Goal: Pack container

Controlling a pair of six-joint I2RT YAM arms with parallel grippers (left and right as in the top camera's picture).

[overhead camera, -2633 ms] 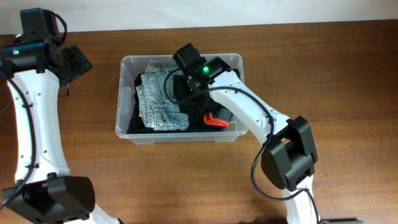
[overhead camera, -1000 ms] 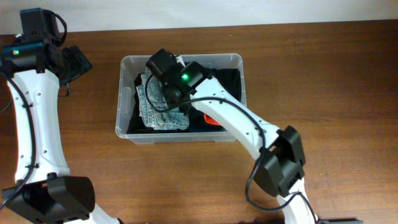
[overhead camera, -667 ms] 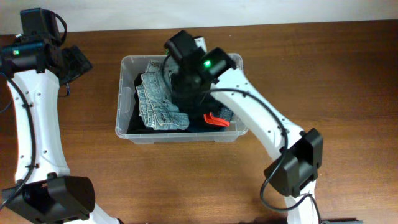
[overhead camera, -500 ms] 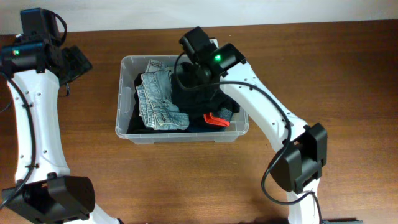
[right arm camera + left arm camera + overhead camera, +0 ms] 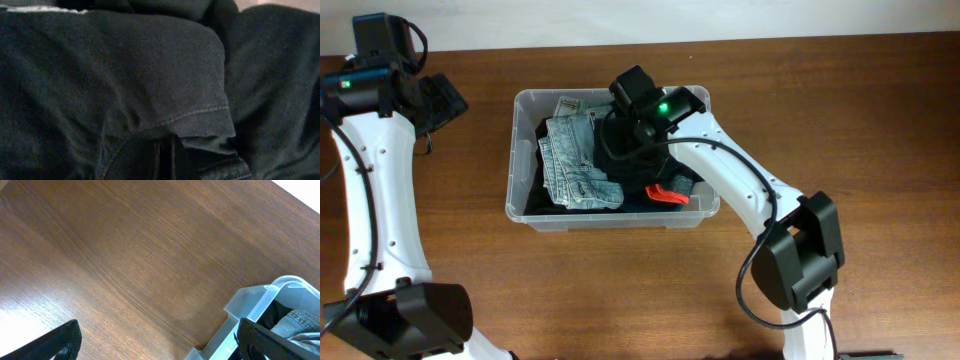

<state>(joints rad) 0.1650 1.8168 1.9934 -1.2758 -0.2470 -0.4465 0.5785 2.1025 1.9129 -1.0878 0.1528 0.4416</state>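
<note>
Wooden table [image 5: 840, 120] — I'm probably tamping dark garment [image 5: 125, 65] into container [image 5: 523, 100], right gripper [image 5: 165, 147] pressed together, left gripper [image 5: 160, 345] spread; next needing clean lift.

left arm [image 5: 360, 200] jaws wide; right arm [image 5: 730, 183] jaws closed

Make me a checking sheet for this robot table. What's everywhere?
Surface: brown wooden table.
Job's things: clear container holding jeans, dark clothes and something red.
Clutter: nothing seen.
End effectors: left end effector open, over the table beside the container; right end effector shut, down on the dark clothes.
Cables: black cable along each arm.
Surroundings: pale strip beyond the table's far edge.
</note>
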